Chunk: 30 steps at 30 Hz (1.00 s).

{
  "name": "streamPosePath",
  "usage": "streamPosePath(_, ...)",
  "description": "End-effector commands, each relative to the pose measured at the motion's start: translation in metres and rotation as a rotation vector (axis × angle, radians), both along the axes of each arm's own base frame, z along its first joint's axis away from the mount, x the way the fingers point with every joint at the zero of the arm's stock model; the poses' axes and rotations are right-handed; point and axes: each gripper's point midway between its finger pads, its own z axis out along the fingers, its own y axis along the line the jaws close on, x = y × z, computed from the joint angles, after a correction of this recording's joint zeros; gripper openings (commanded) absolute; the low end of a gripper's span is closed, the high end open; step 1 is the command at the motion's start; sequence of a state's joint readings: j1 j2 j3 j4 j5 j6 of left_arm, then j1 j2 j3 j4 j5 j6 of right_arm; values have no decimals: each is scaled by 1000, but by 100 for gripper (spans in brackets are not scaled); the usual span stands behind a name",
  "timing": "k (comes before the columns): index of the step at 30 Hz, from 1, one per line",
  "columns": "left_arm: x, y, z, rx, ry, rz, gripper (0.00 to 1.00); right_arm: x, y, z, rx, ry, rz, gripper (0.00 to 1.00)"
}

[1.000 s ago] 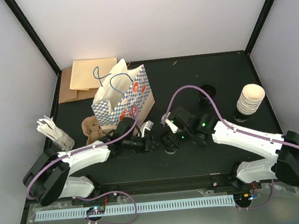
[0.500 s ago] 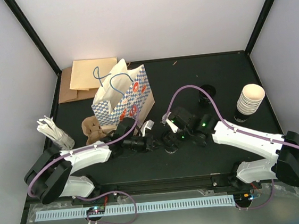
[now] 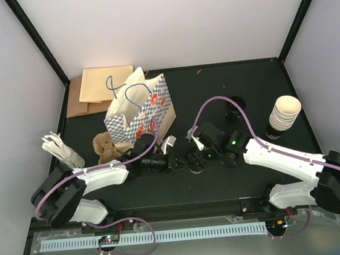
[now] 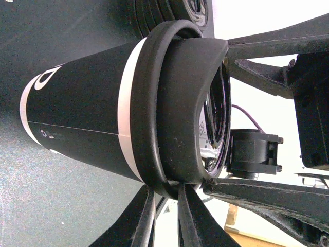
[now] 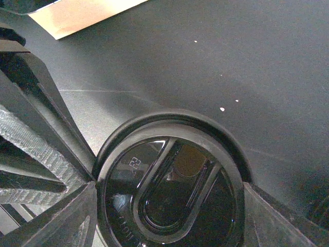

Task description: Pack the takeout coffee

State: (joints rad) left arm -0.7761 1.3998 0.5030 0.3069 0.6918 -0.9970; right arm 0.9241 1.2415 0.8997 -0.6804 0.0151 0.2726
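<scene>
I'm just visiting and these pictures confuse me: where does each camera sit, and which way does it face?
Top external: fixed above and behind the arms, looking down on the black table; both arms, left pincer and right pincer show.
Left wrist: on the left arm, looking at the side of the black paper cup with white bands; its own fingers show at the bottom.
Right wrist: on the right arm, looking down on the round black plastic lid; its own fingers clasp it.
Shared: both wrist views show that lid.

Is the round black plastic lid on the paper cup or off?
On: the round black plastic lid caps the dark, white-banded paper cup, its skirt wrapping the rim.
</scene>
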Motion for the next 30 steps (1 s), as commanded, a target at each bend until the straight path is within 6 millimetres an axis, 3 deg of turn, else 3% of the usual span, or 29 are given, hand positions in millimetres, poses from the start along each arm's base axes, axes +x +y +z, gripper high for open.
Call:
streamPosePath(1,-4,31,-59,251,46,94,12,-15,-11,-22,-57,76,-11,66)
streamPosePath(6,6,26,-6,180,-98,96,30,-2,-23,-16,-74,30,-127,66)
streamPosePath(13,14,52,52,218,-280,166,47,3,-21,-6,-51,5,-149,72)
streamPosePath(19,18,73,82,292,-384,199,48,0,-11,8,-8,0,-92,77)
streamPosePath(30,29,103,131,310,-537,291,50,-1,-6,11,-5,6,-69,82)
